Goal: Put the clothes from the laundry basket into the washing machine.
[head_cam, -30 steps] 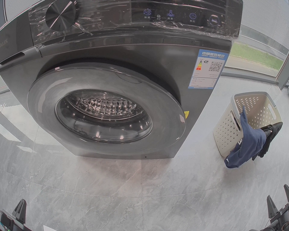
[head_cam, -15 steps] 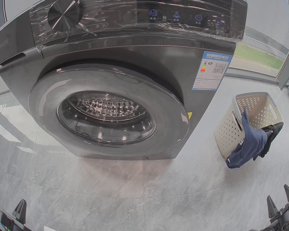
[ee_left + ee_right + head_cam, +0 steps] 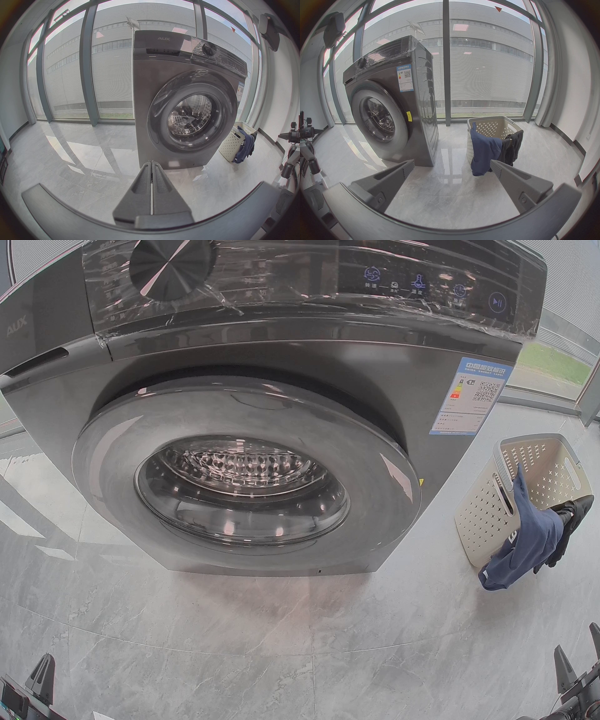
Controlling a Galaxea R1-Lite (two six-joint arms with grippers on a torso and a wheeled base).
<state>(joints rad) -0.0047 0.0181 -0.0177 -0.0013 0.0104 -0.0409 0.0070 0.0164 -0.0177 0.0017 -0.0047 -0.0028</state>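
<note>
Two garments hung over the rim of the laundry basket (image 3: 484, 515): a navy blue top (image 3: 531, 540) spilling down its outside wall, and a black piece (image 3: 572, 518) right next to it. The basket sat on the grey tiled floor (image 3: 250, 640), just off the right side of the washing machine (image 3: 262, 396), and the machine's round door (image 3: 244, 490) was shut. My left gripper (image 3: 151, 162) had its fingers pressed together on nothing. My right gripper (image 3: 452, 164) had its fingers spread wide, nothing between them either.
</note>
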